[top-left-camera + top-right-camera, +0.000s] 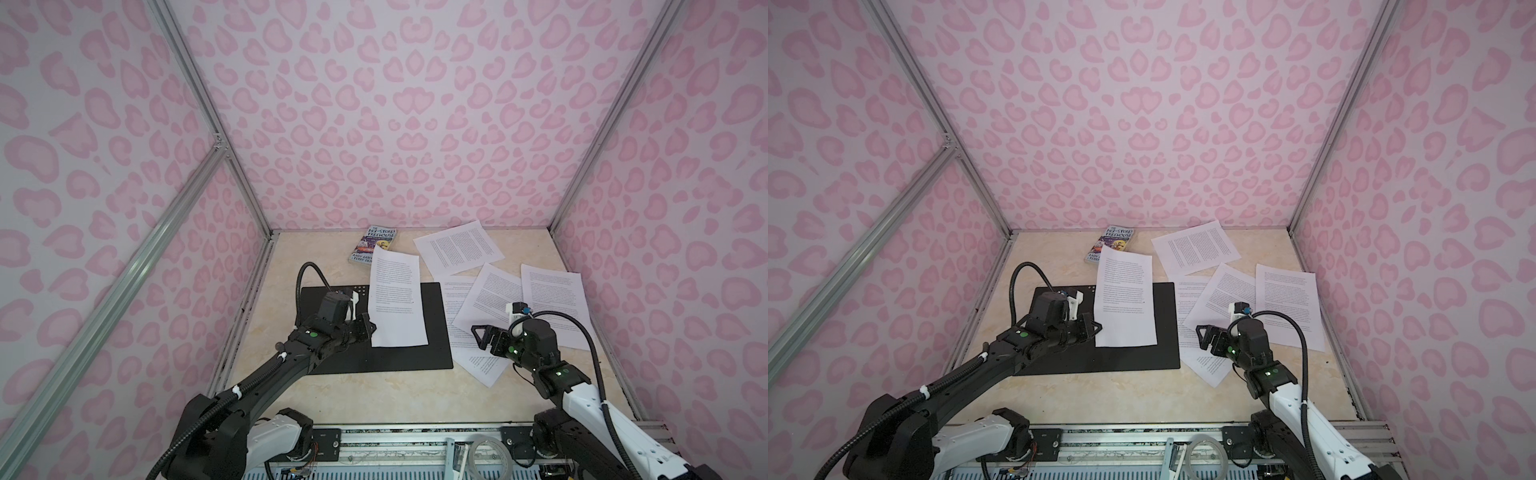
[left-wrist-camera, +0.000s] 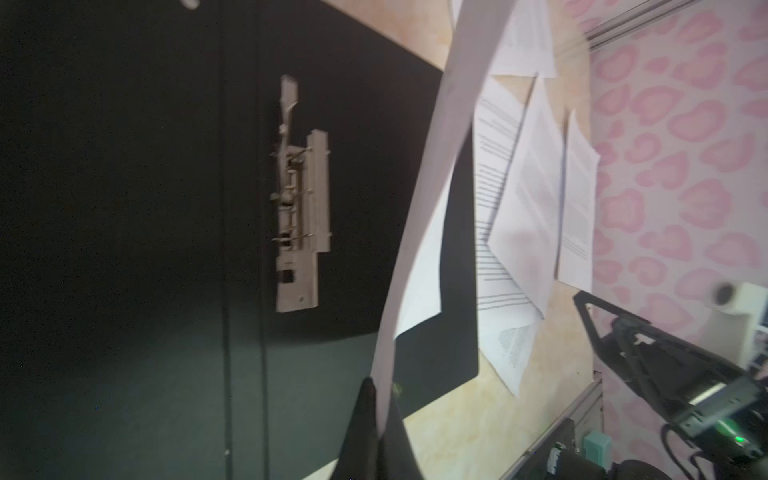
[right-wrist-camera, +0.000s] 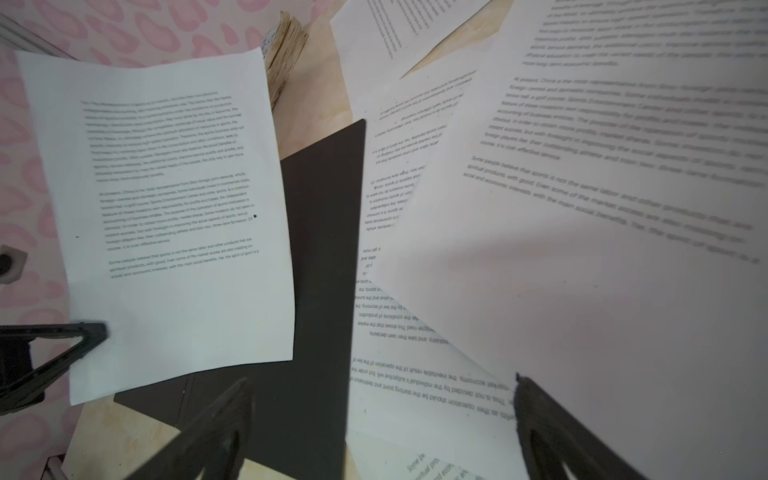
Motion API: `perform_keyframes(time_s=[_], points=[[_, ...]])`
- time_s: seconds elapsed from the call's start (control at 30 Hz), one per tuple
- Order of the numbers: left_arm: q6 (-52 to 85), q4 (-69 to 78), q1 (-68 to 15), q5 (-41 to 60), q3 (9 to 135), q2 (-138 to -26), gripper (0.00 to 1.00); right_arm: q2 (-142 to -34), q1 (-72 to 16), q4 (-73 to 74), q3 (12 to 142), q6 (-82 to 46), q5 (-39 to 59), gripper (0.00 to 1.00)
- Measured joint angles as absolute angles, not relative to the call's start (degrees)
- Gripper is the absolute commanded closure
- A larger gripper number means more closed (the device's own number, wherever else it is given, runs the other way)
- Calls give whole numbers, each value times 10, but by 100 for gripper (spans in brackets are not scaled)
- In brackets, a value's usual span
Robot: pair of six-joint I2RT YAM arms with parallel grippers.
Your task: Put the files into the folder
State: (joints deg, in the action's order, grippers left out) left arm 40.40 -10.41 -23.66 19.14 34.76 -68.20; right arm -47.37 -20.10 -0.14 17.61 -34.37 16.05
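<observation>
**A:** How far along?

**B:** Early. The folder (image 1: 395, 359) lies open on the table, black inside up, with nothing seated in it yet.

**A:** And the files (image 1: 548, 303)?

**B:** Several lie spread and overlapping just to the right of it. One sheet (image 1: 395, 299) hangs over the folder's right half — the left gripper (image 1: 370, 328) is clamped on its left edge.

**A:** Right gripper (image 1: 482, 337)?

**B:** Jaws wide, empty, above the spread pages — all of those are left to move.

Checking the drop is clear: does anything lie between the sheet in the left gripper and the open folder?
Nothing visible does. The left gripper pinches the sheet by its edge over the folder, whose black inside is bare there. The clip shows uncovered beside the sheet. The book lies beyond the folder's far edge.
</observation>
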Motion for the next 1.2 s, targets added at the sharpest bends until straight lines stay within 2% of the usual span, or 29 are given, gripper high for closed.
perform_keyframes(time_s=[0.13, 0.23, 0.43, 0.63, 1.07, 1.2], points=[[374, -110, -200, 183, 333, -734, 97, -558, -288, 15, 246, -342, 135, 5], [356, -116, -191, 156, 330, -761, 97, -649, -321, 22, 325, -339, 136, 7], [332, -119, -190, 126, 329, -795, 97, -823, -335, 34, 449, -333, 168, 9], [329, -93, -191, 122, 333, -818, 97, -947, -360, 67, 488, -323, 220, 10], [325, -82, -213, 100, 350, -838, 97, -1051, -356, 161, 510, -360, 340, 12], [324, -82, -218, 93, 354, -842, 97, -1065, -346, 182, 512, -365, 357, 17]])
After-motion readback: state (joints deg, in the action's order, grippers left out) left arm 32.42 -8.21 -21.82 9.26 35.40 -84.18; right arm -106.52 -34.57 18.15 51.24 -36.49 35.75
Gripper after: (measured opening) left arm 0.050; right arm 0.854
